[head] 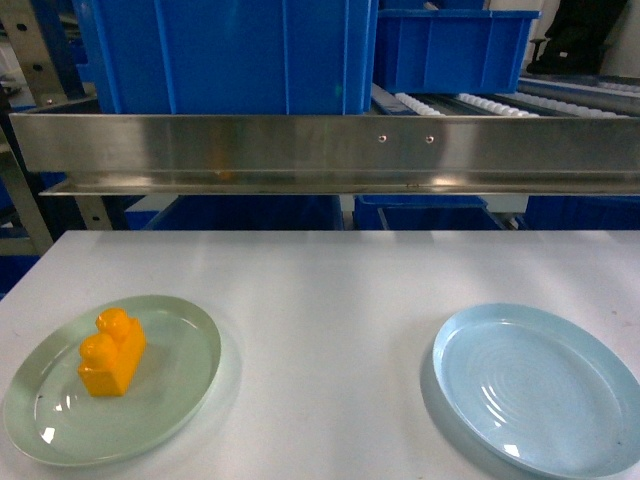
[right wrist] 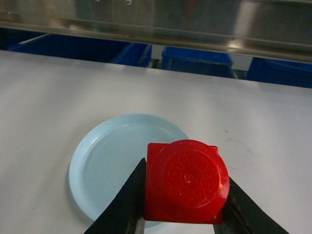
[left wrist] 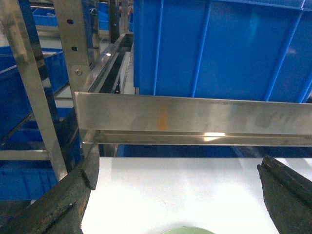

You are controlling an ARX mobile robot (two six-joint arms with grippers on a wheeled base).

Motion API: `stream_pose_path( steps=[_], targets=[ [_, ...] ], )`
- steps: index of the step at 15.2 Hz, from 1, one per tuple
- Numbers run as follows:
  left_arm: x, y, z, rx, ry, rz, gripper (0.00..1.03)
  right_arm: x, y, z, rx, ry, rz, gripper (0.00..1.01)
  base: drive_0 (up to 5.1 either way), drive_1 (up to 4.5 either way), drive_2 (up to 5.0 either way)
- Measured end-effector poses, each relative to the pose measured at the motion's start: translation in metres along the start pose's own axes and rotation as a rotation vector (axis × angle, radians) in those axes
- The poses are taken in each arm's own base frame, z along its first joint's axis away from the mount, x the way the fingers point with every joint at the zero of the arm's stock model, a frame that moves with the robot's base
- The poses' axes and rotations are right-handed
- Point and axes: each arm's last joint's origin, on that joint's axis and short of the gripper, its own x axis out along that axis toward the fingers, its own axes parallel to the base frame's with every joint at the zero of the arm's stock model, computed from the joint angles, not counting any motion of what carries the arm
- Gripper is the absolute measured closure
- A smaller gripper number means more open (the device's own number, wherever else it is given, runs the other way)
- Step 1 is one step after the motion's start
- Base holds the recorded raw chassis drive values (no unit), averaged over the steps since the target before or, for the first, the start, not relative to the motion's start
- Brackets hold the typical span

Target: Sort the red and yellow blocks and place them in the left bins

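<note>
Near the worktop's (head: pixel 330 300) front-left corner a pale green plate (head: pixel 175 395) carries the yellow block (head: pixel 112 351), studs up and lying loose on the dish — nothing grips it. Judging by that, its sorting has not yet begun. The left claw (left wrist: pixel 178 195) hangs above this side with its two dark fingers (left wrist: pixel 73 195) spread wide and nothing between them; only a sliver of the green plate shows at the bottom of its wrist view. It faces the steel rail (left wrist: pixel 195 119) and the big blue bin (left wrist: pixel 219 48) standing behind it beyond the worktop's far edge, which reads as the likely drop place for the left side.

Further along the far edge a second blue bin (head: pixel 455 50) sits on the roller track.

Toward the front-right corner lies the pale blue plate (right wrist: pixel 122 165), bare in the head view. Above it the right claw (right wrist: pixel 184 195) is clamped on the red block (right wrist: pixel 185 181), one finger on each flat side, the round stud facing the wrist camera — a grip that should keep the brick from twisting while it is carried. The block appears lifted clear of the plate, though the head view does not show the claw, so its height I cannot tell.
</note>
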Motion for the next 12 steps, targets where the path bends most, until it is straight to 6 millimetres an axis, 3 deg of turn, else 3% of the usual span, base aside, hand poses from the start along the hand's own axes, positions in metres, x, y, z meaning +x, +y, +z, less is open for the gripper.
stream_pose_path(
  steps=[2,4,10,12],
  targets=[
    [0.000,0.000,0.000,0.001,0.000,0.000,0.05,-0.022,-0.003,0.018,-0.012,-0.104,-0.043,0.72,0.0,0.00,0.0],
    [0.002,-0.002,-0.002,0.021,0.003,0.021,0.05,-0.023,-0.003,0.020,-0.017,-0.113,-0.039,0.72,0.0,0.00,0.0],
    [0.029,-0.023,-0.044,0.062,0.196,0.086,0.05,-0.022,-0.003,0.018,-0.018,-0.104,-0.038,0.72,0.0,0.00,0.0],
    [0.037,-0.029,-0.070,0.048,0.292,0.108,0.05,-0.022,-0.003,0.018,-0.018,-0.105,-0.038,0.72,0.0,0.00,0.0]
  ],
)
